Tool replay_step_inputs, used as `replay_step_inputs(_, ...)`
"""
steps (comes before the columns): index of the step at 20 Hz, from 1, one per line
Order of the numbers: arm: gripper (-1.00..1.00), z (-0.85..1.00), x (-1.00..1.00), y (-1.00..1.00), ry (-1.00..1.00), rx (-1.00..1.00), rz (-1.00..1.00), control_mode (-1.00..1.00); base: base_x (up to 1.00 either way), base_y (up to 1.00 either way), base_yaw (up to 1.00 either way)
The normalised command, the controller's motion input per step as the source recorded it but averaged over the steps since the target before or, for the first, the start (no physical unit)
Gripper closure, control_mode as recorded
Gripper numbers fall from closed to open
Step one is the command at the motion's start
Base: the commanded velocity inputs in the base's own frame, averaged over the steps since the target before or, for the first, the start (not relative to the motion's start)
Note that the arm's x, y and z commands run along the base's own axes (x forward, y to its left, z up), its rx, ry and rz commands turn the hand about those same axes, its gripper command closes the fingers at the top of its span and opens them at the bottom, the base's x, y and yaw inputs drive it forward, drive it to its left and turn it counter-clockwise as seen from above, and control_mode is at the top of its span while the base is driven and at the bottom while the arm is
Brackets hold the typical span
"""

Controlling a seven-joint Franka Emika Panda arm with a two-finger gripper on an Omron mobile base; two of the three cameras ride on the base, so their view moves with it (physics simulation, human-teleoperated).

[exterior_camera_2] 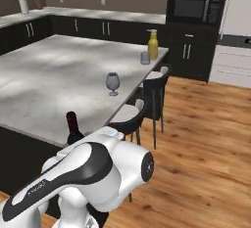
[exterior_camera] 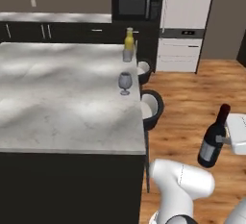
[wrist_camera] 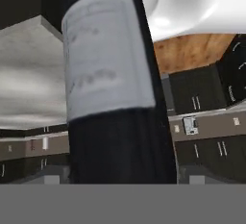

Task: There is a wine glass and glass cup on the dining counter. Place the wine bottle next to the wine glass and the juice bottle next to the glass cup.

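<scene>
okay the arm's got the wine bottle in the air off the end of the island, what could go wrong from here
The wine bottle hangs tilted over the wood floor, so a slip would likely drop it. Swinging it onto the dining counter could clip the counter edge or the stools. Setting down close could topple the wine glass.

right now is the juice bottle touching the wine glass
Apart. The left base view shows the juice bottle by the far edge of the counter and the wine glass nearer, with the glass cup between them. The right base view shows the same gap.

A home kitchen: marbled island surface (exterior_camera: 62, 107) with bar stools (exterior_camera_2: 152, 82), dark cabinets (exterior_camera_2: 88, 26), built-in microwave (exterior_camera: 136, 6), white fridge (exterior_camera: 187, 2), wood floor (exterior_camera: 192, 98)
</scene>
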Motion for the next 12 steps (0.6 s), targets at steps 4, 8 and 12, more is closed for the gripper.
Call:
replay_step_inputs(4, 1.0, 0.0, 0.0, 0.0, 0.0, 0.0, 0.0, 1.0, 0.32, -0.48, 0.53)
replay_step_inputs(8, 1.0, 0.0, 0.0, 0.0, 0.0, 0.0, 0.0, 1.0, 0.16, -0.68, 0.52)
replay_step_inputs(12, 1.0, 0.0, 0.0, 0.0, 0.0, 0.0, 0.0, 1.0, 0.01, -0.82, 0.52)
